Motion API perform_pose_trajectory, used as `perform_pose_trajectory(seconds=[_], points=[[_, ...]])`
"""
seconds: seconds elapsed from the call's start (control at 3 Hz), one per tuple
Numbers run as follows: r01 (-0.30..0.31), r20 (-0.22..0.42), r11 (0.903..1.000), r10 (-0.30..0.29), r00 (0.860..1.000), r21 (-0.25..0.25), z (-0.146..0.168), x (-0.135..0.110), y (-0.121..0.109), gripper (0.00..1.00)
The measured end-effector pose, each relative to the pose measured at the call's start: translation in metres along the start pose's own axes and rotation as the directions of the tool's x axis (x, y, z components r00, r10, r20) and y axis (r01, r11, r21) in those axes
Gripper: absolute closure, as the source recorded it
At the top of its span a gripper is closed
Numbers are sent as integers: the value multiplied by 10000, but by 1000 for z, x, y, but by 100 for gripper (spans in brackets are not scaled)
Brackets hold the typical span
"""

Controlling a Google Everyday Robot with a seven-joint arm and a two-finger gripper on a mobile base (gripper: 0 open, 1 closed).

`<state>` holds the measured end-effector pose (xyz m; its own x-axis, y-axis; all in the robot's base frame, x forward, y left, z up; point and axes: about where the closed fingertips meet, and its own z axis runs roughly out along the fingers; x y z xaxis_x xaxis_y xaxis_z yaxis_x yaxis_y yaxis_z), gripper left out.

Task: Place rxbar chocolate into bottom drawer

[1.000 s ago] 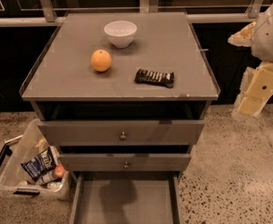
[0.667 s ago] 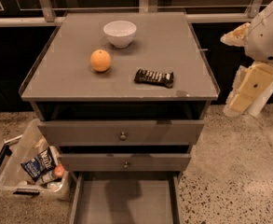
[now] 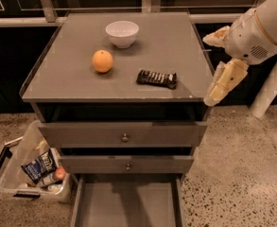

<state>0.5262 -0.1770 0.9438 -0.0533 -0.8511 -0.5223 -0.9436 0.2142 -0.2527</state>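
The rxbar chocolate, a dark glossy bar, lies flat on the grey cabinet top, right of centre near the front edge. The bottom drawer is pulled out at the foot of the cabinet, and its grey floor is bare. My gripper hangs off the cabinet's right edge, to the right of the bar and a little above the top. Its pale fingers are spread apart and hold nothing.
An orange and a white bowl sit on the top, left of and behind the bar. Two upper knobbed drawers are nearly shut. A clear bin with snack bags stands on the floor at left.
My arm and gripper have moved left, closer to the cabinet's right edge. The bar, orange and bowl have not moved.
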Motion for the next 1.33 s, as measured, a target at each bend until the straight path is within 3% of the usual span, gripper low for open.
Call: perform_pose_trajectory(seconds=[0.67, 1.33], points=[[-63, 189, 9999, 66, 9998, -113, 7, -2, -1, 0], [-184, 1043, 9995, 210, 9943, -257, 58, -8, -29, 0]])
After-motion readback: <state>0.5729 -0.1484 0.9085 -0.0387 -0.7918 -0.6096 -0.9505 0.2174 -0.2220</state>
